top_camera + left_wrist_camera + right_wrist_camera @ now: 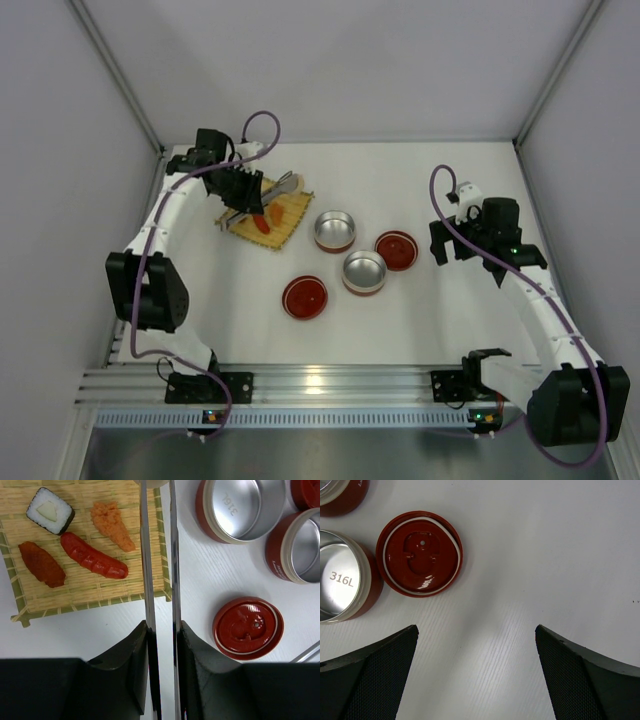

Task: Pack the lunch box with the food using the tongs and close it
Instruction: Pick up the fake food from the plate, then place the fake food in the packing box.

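My left gripper [162, 628] is shut on the silver tongs [145, 555], whose two thin arms run up between the fingers, a narrow gap between them. They reach over the right edge of the yellow mat [75, 595]. On the mat lie the food pieces: a white-and-dark roll [50, 511], an orange piece [112, 525], a red sausage [94, 556] and a dark red piece [41, 564]. In the top view a pale round piece [298, 184] sits by the tongs' tips. Two open lunch box tins [335, 230] [364, 272] stand mid-table. My right gripper [476, 630] hangs open over bare table.
Two red lids lie upside down on the table, one [304, 297] in front of the tins and one [396, 250] to their right, near my right gripper [452, 250]. White walls close in the table on three sides.
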`<action>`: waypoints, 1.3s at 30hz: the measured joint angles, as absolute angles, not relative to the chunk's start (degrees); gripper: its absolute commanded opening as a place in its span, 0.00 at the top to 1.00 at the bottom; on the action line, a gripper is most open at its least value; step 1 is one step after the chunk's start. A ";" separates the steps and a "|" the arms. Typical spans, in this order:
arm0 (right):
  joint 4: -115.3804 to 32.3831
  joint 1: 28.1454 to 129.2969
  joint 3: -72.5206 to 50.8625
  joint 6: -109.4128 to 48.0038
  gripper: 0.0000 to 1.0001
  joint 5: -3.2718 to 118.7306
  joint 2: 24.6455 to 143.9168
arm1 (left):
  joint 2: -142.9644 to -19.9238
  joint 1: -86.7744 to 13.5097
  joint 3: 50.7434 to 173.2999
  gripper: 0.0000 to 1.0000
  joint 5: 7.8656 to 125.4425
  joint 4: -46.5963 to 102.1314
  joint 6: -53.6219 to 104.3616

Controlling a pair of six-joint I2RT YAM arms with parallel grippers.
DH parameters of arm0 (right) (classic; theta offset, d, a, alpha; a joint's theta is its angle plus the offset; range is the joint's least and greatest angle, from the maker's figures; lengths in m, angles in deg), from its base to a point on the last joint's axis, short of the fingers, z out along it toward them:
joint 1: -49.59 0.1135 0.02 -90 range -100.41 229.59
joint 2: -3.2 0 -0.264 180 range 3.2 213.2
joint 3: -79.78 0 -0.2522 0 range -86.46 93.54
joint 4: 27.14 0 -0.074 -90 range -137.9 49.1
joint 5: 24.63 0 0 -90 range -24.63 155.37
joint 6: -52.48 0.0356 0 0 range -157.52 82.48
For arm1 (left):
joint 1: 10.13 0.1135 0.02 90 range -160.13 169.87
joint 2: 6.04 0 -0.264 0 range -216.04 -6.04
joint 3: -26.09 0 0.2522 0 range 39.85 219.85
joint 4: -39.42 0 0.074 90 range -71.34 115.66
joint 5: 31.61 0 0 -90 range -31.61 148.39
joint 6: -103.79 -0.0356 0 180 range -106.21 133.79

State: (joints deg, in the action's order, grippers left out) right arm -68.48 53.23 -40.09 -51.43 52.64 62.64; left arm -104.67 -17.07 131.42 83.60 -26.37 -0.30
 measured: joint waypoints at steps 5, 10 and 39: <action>-68.48 53.23 -40.09 -51.43 0.01 52.20 62.64 | -100.14 -20.22 131.42 0.92 83.58 -31.26 -3.31; -68.50 53.23 -40.09 -51.43 0.01 51.98 62.64 | -98.11 -25.73 131.42 0.90 83.60 -36.05 -5.24; -68.63 53.23 -40.09 -51.47 0.01 51.50 63.27 | -108.45 -34.27 133.83 0.75 76.17 -37.49 -4.38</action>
State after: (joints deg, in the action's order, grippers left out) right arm -68.63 53.23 -40.09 -51.47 51.50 63.27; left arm -108.45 -34.27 133.83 76.17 -37.49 -4.38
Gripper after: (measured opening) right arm 0.993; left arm 0.329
